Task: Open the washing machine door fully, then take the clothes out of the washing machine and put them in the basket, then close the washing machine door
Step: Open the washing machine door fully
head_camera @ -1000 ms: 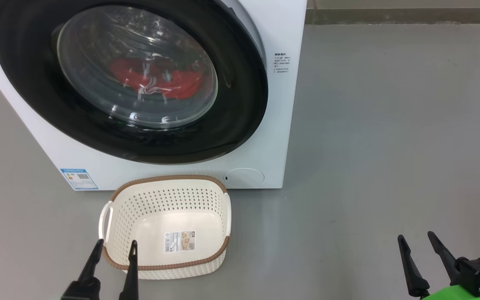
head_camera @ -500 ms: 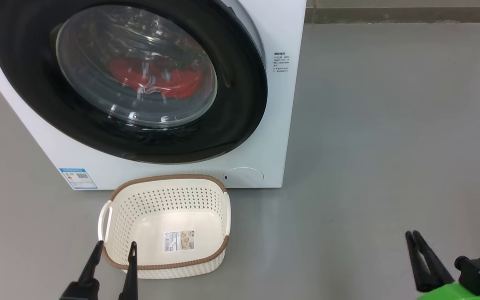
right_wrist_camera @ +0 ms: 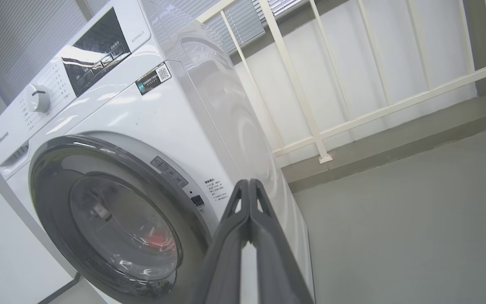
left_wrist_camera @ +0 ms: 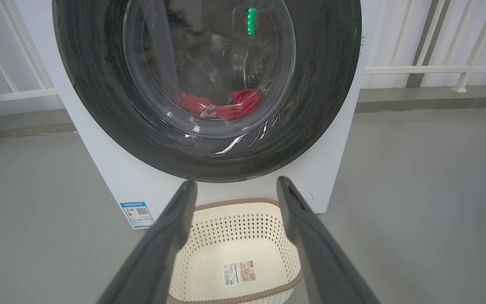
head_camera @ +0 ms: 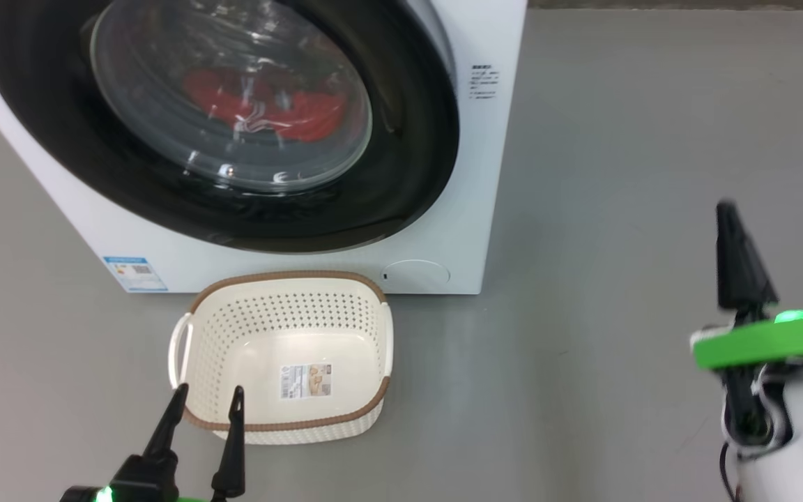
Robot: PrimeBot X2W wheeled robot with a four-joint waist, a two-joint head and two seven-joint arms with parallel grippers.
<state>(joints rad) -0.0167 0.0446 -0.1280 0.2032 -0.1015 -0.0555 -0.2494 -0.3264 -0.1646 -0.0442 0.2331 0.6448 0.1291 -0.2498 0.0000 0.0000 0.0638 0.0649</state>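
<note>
Door [head_camera: 227,118] rigid, glossy rim likely slippery; hook right edge. Right tool [right_wrist_camera: 249,183] clenched, empty; left tool [head_camera: 208,390] spread, near basket [head_camera: 283,277].

Grey floor [head_camera: 617,139], white railing [left_wrist_camera: 437,69]

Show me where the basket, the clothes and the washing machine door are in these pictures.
basket [head_camera: 283,310], head view, perforated far wall.
clothes [head_camera: 311,122], head view, red fabric behind the glass.
washing machine door [head_camera: 415,139], head view, black rim's right side.
</note>
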